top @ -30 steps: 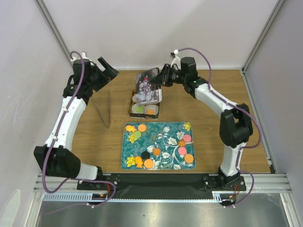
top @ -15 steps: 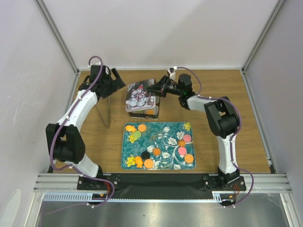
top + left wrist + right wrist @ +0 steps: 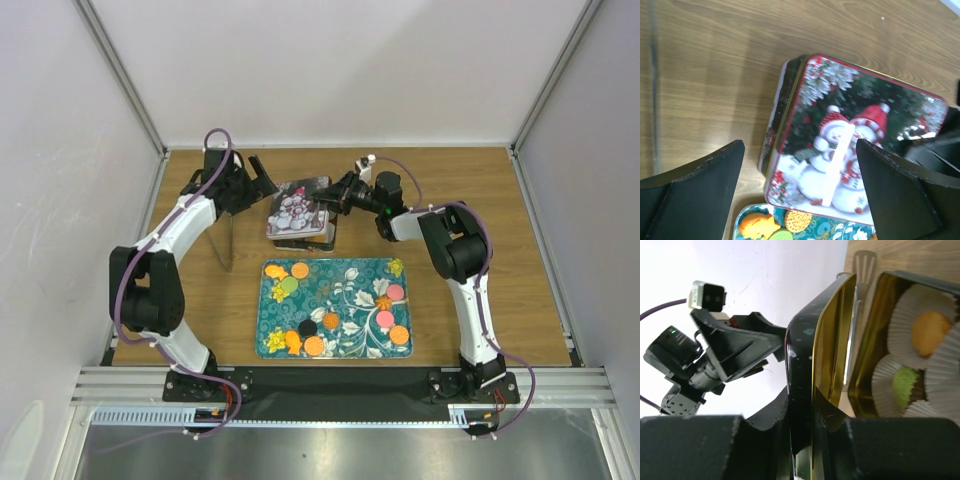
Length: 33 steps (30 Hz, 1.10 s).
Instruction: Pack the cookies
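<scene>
The snowman tin lid (image 3: 298,207) lies tilted over the open tin (image 3: 308,238), covering most of it. My right gripper (image 3: 336,196) is shut on the lid's right edge; in the right wrist view (image 3: 812,410) the lid rim (image 3: 801,370) is pinched between the pads. Inside the tin (image 3: 875,305), white paper cups hold an orange cookie (image 3: 931,332) and a green cookie (image 3: 905,382). My left gripper (image 3: 257,178) is open and empty, hovering by the lid's left edge (image 3: 855,130). Several cookies (image 3: 300,270) lie on the teal floral tray (image 3: 350,290).
A pair of metal tongs lies left of the tin. The tray's top-left corner with orange and green cookies (image 3: 799,220) sits just below the tin. White walls enclose the wooden table (image 3: 460,200) on three sides.
The right gripper has lowered the lid from steeply tilted to nearly flat over the tin. The left gripper has moved right and down to the lid's left edge.
</scene>
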Each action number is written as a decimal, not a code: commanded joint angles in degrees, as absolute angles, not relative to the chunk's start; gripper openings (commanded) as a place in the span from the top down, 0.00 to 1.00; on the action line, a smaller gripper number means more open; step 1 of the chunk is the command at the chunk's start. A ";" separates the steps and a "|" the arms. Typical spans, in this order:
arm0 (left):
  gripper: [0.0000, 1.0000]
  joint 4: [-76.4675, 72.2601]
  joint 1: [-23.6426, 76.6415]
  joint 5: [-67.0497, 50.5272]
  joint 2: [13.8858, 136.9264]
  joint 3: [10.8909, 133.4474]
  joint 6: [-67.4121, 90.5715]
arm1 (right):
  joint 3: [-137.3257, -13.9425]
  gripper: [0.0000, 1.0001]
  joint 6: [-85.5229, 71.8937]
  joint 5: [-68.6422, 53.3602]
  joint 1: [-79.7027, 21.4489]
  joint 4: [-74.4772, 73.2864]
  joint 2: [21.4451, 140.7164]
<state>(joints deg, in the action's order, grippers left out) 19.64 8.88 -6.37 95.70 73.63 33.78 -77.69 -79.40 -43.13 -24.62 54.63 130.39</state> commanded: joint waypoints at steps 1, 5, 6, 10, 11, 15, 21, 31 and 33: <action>0.00 13.71 9.58 -9.49 96.15 72.95 32.61 | -78.92 1.00 -79.98 -42.01 -24.17 60.55 131.65; 0.00 13.45 10.28 -9.49 97.47 72.77 32.52 | -78.84 1.00 -80.33 -41.92 -23.47 60.99 133.06; 0.01 13.27 10.63 -9.41 97.82 72.69 32.52 | -78.75 1.00 -80.42 -42.01 -23.38 61.52 133.24; 0.01 13.36 11.42 -9.05 98.87 72.86 32.52 | -78.58 1.00 -80.33 -42.28 -22.77 61.26 133.86; 0.01 13.36 11.43 -8.79 99.40 73.04 32.52 | -78.40 1.00 -80.25 -42.28 -22.76 61.17 133.86; 0.01 14.41 11.78 -7.82 100.46 73.65 32.61 | -77.61 1.00 -80.68 -42.63 -22.33 61.79 134.30; 0.02 16.78 12.65 -5.89 101.69 75.40 31.99 | -75.59 0.93 -82.52 -42.45 -21.62 64.50 134.73; 0.02 18.37 13.88 -4.75 105.11 76.99 31.20 | -73.30 0.80 -84.11 -42.28 -21.01 67.32 134.74; 0.02 18.37 14.32 -4.57 105.91 77.52 31.11 | -72.86 0.78 -84.29 -42.36 -20.83 67.94 134.65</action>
<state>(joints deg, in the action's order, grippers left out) 18.61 13.39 -5.72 105.06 74.50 32.71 -73.54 -83.83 -42.65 -21.50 62.94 134.56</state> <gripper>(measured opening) 0.982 0.216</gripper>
